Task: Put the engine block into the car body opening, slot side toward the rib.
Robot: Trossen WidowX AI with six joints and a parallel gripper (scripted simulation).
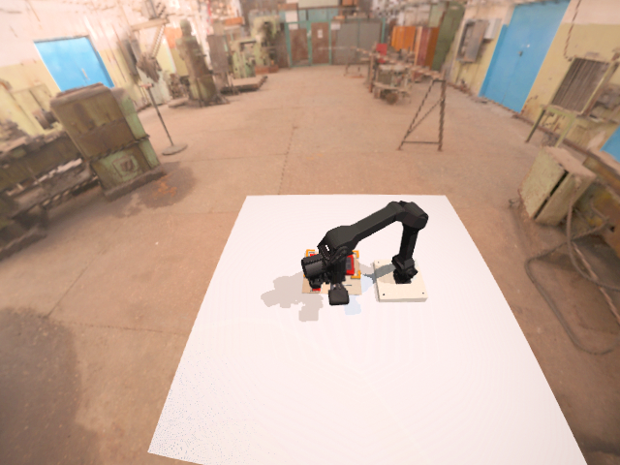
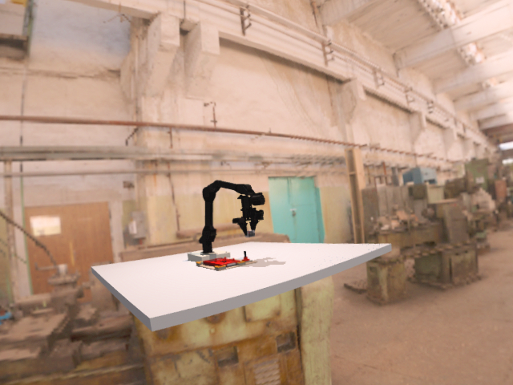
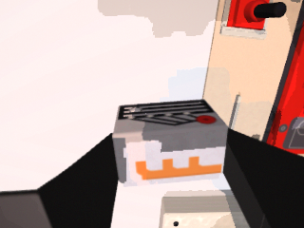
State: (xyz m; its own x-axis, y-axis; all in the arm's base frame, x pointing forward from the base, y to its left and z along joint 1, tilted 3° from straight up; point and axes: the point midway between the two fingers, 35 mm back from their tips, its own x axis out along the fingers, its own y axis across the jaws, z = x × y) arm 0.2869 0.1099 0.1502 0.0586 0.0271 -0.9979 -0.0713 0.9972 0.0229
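My gripper (image 2: pixel 249 232) (image 3: pixel 165 136) is shut on the grey engine block (image 3: pixel 166 163) (image 2: pixel 250 234), one finger on each short side. The block is upright, with black stripes and a red dot on top and an orange pattern on the side facing the wrist camera. It hangs well above the table. The red car body (image 2: pixel 215 261) (image 3: pixel 295 95) (image 1: pixel 353 265) lies low on the tan board (image 3: pixel 247 66) (image 1: pixel 325 290); in the wrist view it is cut off at the right edge. The arm hides part of it in the top view. The opening, rib and slot side cannot be made out.
A red piece (image 3: pixel 242 16) with an upright black peg (image 3: pixel 271 9) (image 2: pixel 244 253) stands on the board. A thin grey bar (image 3: pixel 235 111) lies on the board near the block in the wrist view. The arm's cream base plate (image 1: pixel 400 293) (image 2: pixel 200 257) (image 3: pixel 199 203) is beside the board.
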